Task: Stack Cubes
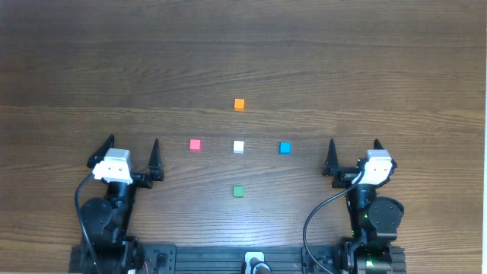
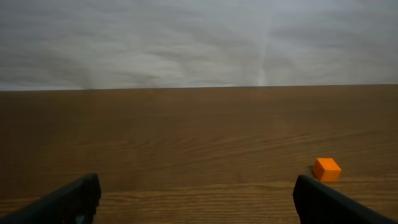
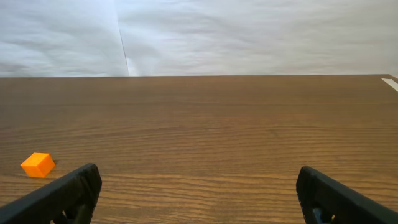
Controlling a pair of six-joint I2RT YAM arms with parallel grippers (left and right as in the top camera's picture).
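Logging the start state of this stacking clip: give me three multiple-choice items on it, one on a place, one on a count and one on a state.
1. Where does the white cube lie?
A. between the pink cube and the blue cube
B. beside the left arm's base
C. stacked on another cube

2. How many cubes are on the table?
A. three
B. five
C. seven

3. How are the fingers of the left gripper?
A. open, with nothing between them
B. shut on a cube
C. shut on nothing

Answers:
1 A: the top view shows pink, white and blue in one row, set apart.
2 B: those three, plus the orange cube and the green cube.
3 A: its fingers stand wide apart over bare wood.
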